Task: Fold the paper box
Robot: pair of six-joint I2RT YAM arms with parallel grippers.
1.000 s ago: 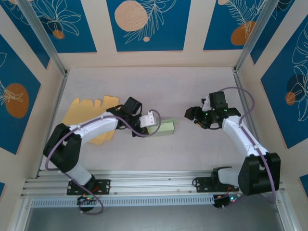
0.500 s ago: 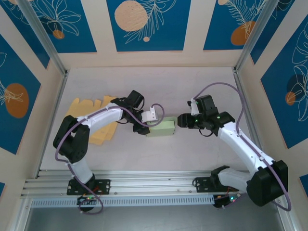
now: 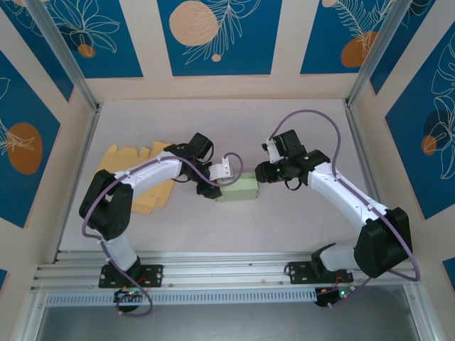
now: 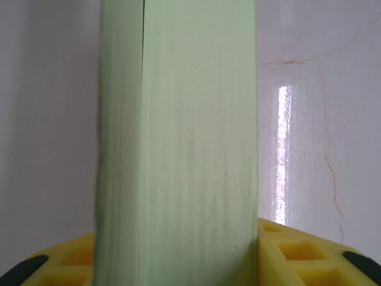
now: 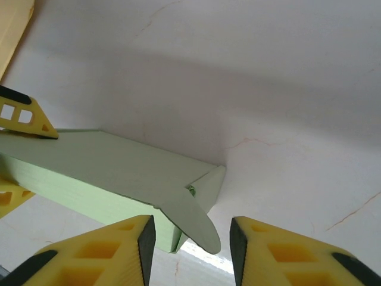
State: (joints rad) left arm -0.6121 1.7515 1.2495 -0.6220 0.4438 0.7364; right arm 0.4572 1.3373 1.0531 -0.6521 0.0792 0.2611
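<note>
The pale green paper box [image 3: 238, 189] lies on the table mid-scene, folded into a long tube. My left gripper [image 3: 213, 186] is shut on its left end; in the left wrist view the box [image 4: 178, 131] fills the gap between both yellow fingers [image 4: 297, 256]. My right gripper [image 3: 261, 172] is at the box's right end, open. In the right wrist view a rounded end flap [image 5: 190, 223] sticks out between its fingers [image 5: 101, 250] without touching either, and a side flap [image 5: 208, 185] stands beside it.
Flat yellow paper sheets [image 3: 131, 167] lie at the left, under my left arm; one corner [image 5: 15, 24] shows in the right wrist view. Panel walls close the table at the back and both sides. Bare table lies behind and in front of the box.
My right arm has swung left to the box's right end and its jaws have narrowed around the flap. My left arm has shifted slightly while keeping the box.
</note>
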